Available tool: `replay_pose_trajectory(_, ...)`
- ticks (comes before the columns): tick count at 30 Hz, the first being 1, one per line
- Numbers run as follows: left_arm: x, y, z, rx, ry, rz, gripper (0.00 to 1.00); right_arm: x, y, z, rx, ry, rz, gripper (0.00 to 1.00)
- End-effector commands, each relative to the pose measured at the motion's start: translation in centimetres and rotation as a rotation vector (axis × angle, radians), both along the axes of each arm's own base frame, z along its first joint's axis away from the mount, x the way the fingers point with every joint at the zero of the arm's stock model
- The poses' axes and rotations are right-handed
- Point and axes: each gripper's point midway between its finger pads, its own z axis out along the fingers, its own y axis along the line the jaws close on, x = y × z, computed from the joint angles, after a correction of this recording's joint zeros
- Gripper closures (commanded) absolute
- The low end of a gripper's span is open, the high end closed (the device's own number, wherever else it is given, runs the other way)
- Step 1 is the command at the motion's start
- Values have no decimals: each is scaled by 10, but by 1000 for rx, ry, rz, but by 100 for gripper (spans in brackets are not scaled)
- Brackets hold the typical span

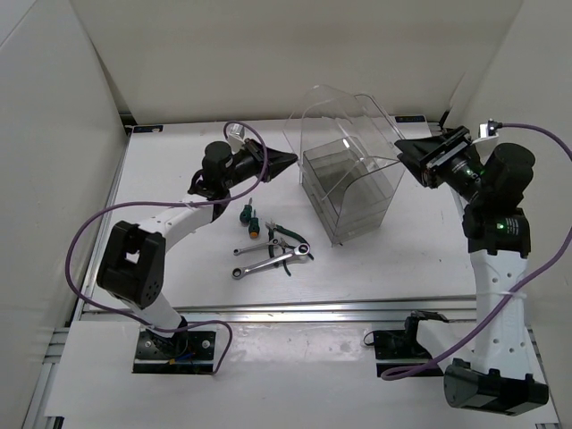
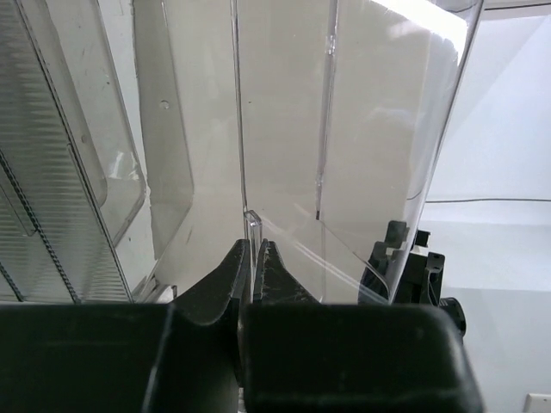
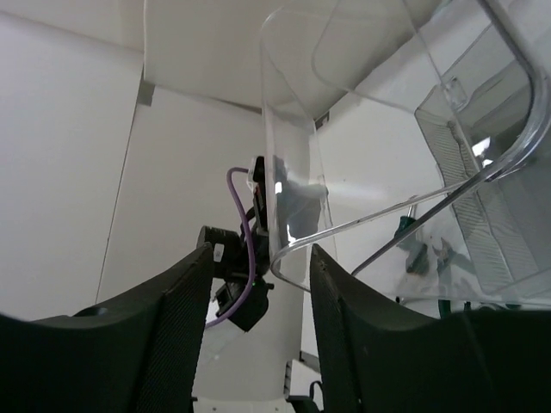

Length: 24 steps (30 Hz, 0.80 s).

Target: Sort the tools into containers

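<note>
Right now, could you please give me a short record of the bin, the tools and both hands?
bin: clear, upright, right of centre
lid: raised
tools: clustered on the table, left of the bin
left hand: shut on a lid tab
right hand: open, straddling the lid edge

A clear bin (image 1: 353, 192), lid raised, stands toward the counter's (image 1: 429, 259) far edge. Two wrenches (image 1: 268, 259), pliers (image 1: 286, 237) and screwdrivers (image 1: 248, 218) lie clustered mid-counter.

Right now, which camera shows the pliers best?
The top view: the pliers lie in plain sight beside the wrenches. The right wrist sees only unclear green shapes through the clear bin; the left wrist shows none.
</note>
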Motion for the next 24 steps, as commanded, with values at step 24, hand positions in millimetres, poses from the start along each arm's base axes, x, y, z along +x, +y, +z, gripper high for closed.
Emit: replay_pose_trajectory(24, -27, 15, 104, -114, -207, 26, 90, 17, 111, -29, -182, 14, 241, 43)
